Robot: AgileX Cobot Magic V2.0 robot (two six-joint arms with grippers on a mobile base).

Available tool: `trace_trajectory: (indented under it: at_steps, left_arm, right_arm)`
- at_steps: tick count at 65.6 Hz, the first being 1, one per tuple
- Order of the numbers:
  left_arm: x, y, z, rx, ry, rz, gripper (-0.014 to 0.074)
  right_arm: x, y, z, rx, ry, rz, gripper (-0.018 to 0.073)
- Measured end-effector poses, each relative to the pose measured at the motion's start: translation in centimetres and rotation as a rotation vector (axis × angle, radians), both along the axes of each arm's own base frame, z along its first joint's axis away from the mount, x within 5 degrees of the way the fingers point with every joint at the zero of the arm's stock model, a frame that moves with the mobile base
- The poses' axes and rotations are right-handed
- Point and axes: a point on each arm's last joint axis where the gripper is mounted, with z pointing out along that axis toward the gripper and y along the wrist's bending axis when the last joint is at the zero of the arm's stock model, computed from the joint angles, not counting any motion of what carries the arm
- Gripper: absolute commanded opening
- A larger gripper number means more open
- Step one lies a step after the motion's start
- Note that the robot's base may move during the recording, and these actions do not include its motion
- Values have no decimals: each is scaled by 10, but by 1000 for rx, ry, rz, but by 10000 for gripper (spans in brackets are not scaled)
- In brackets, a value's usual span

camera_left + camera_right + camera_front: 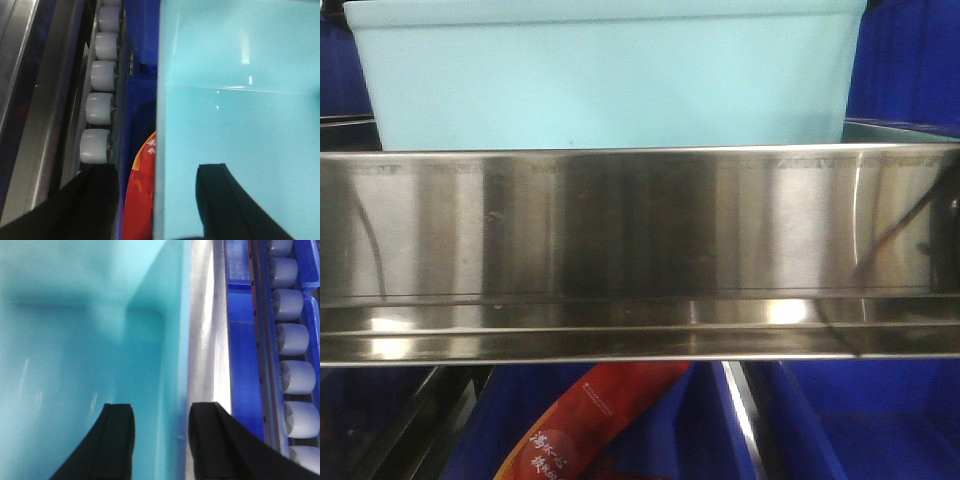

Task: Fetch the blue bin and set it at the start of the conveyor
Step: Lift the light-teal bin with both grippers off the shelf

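Left gripper (156, 170) spread, black fingers (225, 200) astride a side wall of the blue bin (610, 80); bin seated on the shelf behind the steel rail (640, 230), between dark blue bins (905, 60); right gripper (161, 407) likewise spread astride the opposite wall.

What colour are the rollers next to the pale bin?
Pale grey rollers, clearest in the left wrist view.

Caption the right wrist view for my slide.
Right gripper straddles the wall of the pale aqua-blue plastic bin, one finger inside, one over the stainless-steel rail, beside grey rollers.
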Motion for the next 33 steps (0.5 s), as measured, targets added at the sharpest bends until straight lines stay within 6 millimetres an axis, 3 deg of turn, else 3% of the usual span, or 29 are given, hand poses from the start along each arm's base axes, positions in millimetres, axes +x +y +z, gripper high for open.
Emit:
trace_trajectory:
  at_steps: [33]
  left_arm:
    - [2,-1,-6,5,21,2,248]
  right_arm:
    - [0,0,0,2,-6,1,162]
